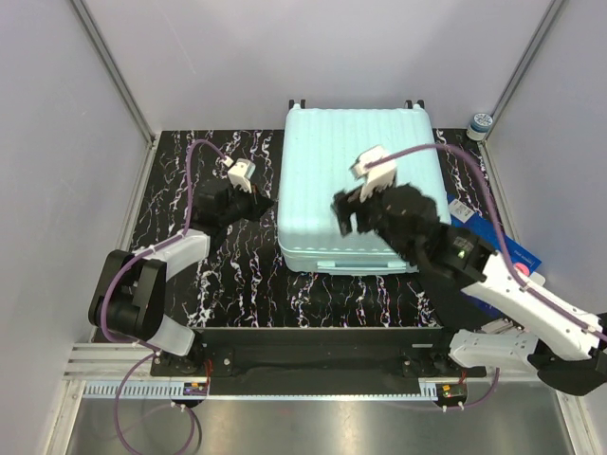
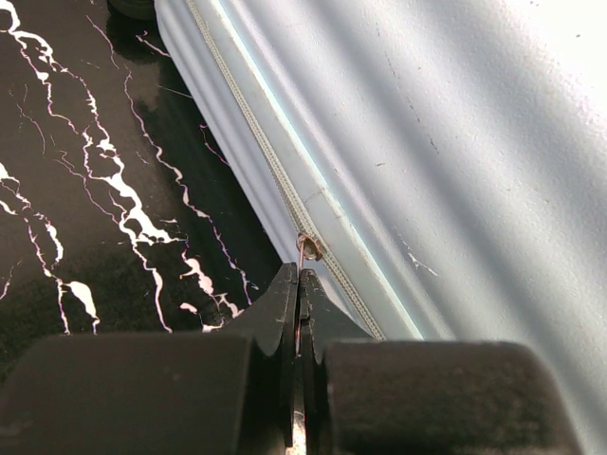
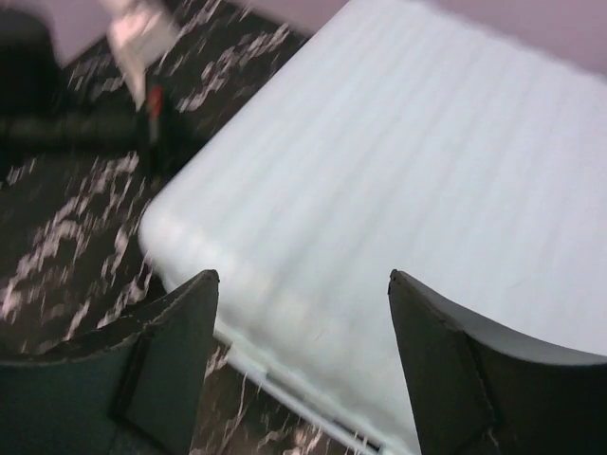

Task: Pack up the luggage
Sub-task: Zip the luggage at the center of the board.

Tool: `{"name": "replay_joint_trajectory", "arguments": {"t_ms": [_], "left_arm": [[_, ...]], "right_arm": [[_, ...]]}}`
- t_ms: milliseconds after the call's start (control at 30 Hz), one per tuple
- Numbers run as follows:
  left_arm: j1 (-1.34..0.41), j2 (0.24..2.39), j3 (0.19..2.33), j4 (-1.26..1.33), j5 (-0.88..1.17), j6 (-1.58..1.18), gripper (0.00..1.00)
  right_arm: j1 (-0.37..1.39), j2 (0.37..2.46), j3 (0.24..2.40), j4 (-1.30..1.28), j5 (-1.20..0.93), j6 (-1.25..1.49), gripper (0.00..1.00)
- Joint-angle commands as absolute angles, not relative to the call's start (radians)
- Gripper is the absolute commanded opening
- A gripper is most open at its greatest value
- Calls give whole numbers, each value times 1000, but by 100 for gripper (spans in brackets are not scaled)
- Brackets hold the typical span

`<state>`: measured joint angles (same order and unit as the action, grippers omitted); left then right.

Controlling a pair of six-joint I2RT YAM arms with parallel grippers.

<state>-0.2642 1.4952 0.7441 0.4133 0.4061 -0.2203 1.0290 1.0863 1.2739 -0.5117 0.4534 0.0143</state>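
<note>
the luggage (image 1: 332, 161) lies shut on the marbled surface (image 1: 237, 275). left tool (image 2: 299, 284), arm low at its left seam, pinches the zipper pull (image 2: 307, 248). right tool (image 3: 303, 284) hangs tilted over its middle, fingers wide apart, empty.

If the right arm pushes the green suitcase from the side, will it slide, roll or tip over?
The luggage lies flat on its broad side, so it probably will not tip. Its wheels stick out at the far end, apparently not bearing weight, so it should slide rather than roll. The ribbed shell looks hard and should hardly flex.
</note>
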Motion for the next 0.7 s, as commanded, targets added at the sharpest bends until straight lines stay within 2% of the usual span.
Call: {"name": "replay_joint_trajectory", "arguments": {"t_ms": [0,33,133,200,233,367,500,667], "left_arm": [[-245,1457,747,531,311,-189,0],[-245,1457,742,531,314,-190,0],[-247,1453,732,538,316,-195,0],[-249,1448,726,541,322,-196,0],[-250,1448,723,541,322,-196,0],[-255,1451,721,545,328,-201,0],[-265,1453,723,546,330,-202,0],[-276,1456,709,560,324,-218,0]], "right_arm": [[831,1159,1429,-468,486,40,79],[655,1178,1471,-477,421,107,79],[388,1265,1532,-492,275,227,79],[263,1331,1563,-494,169,287,79],[139,1354,1586,-494,128,352,79],[-90,1468,1611,-492,-26,506,79],[-178,1612,1621,-494,-29,535,79],[-196,1835,1673,-495,-122,528,78]]}}
